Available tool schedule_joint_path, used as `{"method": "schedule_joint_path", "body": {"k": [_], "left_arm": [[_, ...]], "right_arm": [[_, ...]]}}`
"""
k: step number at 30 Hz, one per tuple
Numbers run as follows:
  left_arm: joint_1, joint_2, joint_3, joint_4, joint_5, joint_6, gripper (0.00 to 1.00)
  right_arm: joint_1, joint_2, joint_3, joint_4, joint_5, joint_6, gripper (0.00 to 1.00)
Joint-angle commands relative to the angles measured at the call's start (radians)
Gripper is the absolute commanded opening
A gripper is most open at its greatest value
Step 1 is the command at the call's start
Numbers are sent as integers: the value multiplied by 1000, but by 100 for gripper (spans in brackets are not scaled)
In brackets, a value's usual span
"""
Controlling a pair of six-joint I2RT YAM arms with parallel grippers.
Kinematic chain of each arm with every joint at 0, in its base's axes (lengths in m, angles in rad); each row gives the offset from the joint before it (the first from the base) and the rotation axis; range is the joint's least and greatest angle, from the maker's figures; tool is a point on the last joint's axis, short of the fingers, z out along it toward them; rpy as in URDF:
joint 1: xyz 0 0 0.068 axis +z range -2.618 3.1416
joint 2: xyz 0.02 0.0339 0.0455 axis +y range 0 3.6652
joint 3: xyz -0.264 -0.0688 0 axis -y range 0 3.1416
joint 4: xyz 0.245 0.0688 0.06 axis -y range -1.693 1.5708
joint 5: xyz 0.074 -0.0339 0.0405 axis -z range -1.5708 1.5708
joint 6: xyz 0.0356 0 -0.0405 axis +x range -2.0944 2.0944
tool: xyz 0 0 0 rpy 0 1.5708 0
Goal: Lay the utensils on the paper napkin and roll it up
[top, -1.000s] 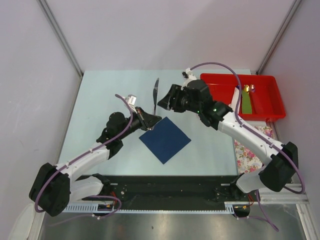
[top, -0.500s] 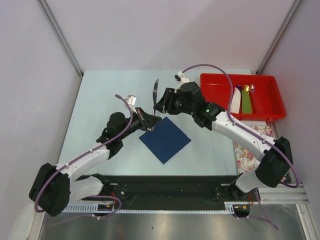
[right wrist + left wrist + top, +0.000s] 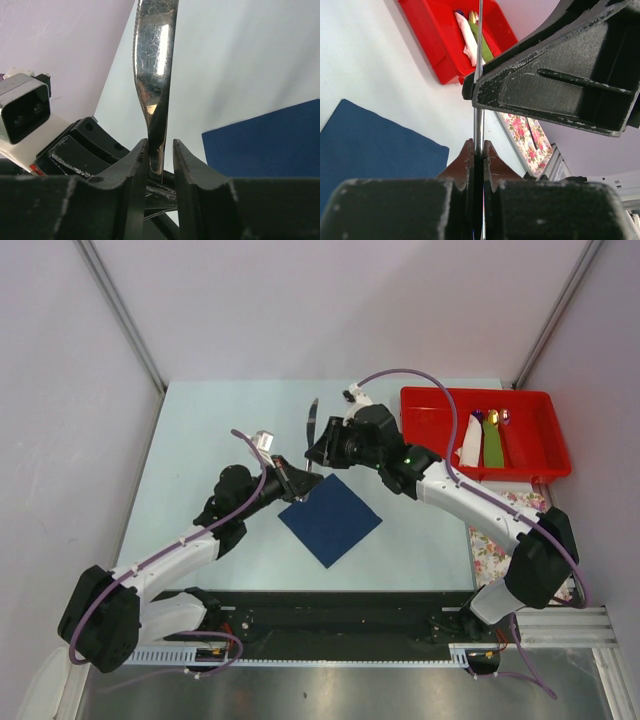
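Since the earlier frames the right gripper (image 3: pixel 318 450) has shifted leftward, toward the upper centre of the overhead view, and its fingers have narrowed about the knife (image 3: pixel 312 420); the left arm, napkin and tray are unchanged. The left gripper (image 3: pixel 290 478) is clamped on the knife's lower end, as its wrist view shows, with both fingers pressed flat against the thin metal edge. The knife stands in the air above the table (image 3: pixel 200 440), blade pointing to the top of the frame, just beyond the napkin's upper corner. In the right wrist view, the right gripper's fingers (image 3: pixel 137 165) flank the knife's neck; a slit of daylight remains on one side, so the jaws are not fully closed on it. The napkin (image 3: pixel 330 520), a dark blue square set as a diamond, lies flat at mid-table, bare. The red tray (image 3: pixel 430 392) sits at upper right, holding a white roll (image 3: pixel 472 440) and a green strip (image 3: pixel 494 445). A floral cloth (image 3: pixel 500 540) lies below the tray.
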Motion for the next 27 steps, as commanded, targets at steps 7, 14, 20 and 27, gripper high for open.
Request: {"method": "schedule_joint_path", "body": {"k": [7, 14, 20, 27], "left_arm": [[-17, -1, 9, 54, 2, 18, 0], [27, -44, 13, -35, 6, 46, 62], [185, -125, 76, -376, 45, 227, 99], [294, -150, 170, -680, -49, 406, 100]], "right_arm": [[-4, 17, 3, 45, 21, 18, 21], [-12, 23, -13, 12, 86, 4, 0], [0, 58, -79, -28, 162, -11, 0], [-23, 187, -74, -119, 129, -77, 0]]}}
